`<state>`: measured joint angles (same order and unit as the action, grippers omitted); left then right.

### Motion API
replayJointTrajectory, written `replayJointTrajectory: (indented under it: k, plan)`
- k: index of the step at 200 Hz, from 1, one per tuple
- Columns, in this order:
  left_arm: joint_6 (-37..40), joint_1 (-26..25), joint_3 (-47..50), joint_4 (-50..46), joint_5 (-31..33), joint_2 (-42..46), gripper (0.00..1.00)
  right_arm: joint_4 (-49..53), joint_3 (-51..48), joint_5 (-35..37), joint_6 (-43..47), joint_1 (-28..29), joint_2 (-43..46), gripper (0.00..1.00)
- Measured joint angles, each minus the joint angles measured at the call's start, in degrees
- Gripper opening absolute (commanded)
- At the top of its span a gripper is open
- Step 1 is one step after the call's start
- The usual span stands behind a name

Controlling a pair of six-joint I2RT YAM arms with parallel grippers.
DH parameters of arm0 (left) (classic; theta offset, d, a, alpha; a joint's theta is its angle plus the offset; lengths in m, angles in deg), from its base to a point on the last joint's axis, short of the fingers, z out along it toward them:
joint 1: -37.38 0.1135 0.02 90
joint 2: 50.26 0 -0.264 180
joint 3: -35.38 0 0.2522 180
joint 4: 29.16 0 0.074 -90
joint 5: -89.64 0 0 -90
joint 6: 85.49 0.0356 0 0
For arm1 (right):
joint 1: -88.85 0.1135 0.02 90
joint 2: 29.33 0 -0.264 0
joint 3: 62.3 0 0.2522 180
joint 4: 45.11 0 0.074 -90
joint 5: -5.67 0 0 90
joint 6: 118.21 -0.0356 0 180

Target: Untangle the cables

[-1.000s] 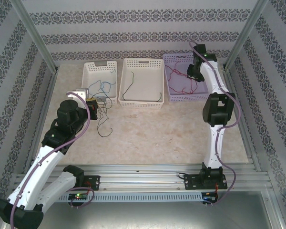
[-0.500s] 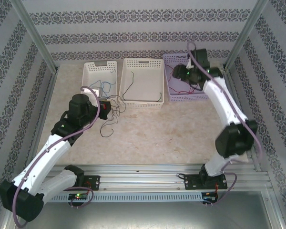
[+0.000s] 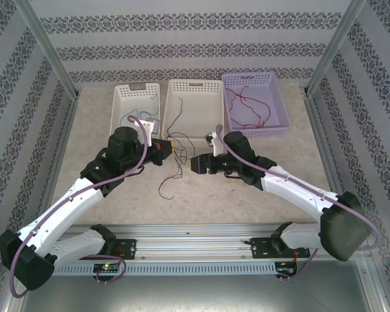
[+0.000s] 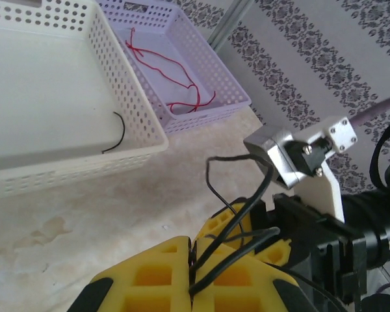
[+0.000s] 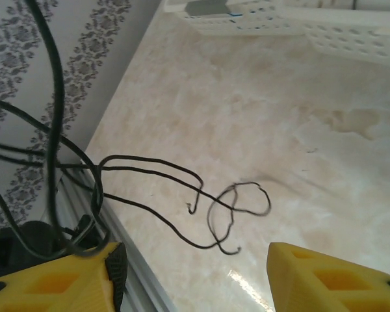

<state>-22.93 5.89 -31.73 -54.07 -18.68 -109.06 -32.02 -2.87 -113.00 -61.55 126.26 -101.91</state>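
My left gripper (image 3: 167, 148) is shut on a bunch of thin black cables (image 3: 171, 177), which hang down to the table in loose loops. In the left wrist view its yellow jaws (image 4: 194, 252) pinch those black strands (image 4: 247, 214). My right gripper (image 3: 194, 162) is open just right of the bunch, facing the left one. In the right wrist view, black cables (image 5: 224, 207) curl on the table between its yellow fingers (image 5: 65, 279), and some strands drape past the left finger. A red cable (image 3: 246, 107) lies in the purple basket (image 3: 278, 110).
Three baskets stand along the back: a white one (image 3: 120, 97) at left, a white one (image 3: 194, 140) in the middle with a dark cable (image 4: 119, 129) inside, and the purple one (image 4: 214, 58) at right. Metal rails (image 3: 201, 234) run along the near edge.
The right arm swung from the purple basket down to the table's centre and its gripper opened; the red cable stayed in the basket. The left gripper carried the black cables rightward.
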Motion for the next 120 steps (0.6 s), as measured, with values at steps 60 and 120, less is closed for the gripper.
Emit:
replayJointTrajectory:
  k: [60, 120]
  plan:
    - [-0.07, -0.39, 0.74, 0.7, 0.79, 0.0, 0.0, -7.63, -5.49, 2.64, -1.05, -0.02, 11.32, 0.6]
    - [-0.09, -1.44, 1.09, 1.86, 0.79, -0.52, 0.0, -10.47, -5.33, 3.19, -1.09, -0.04, 6.95, 0.6]
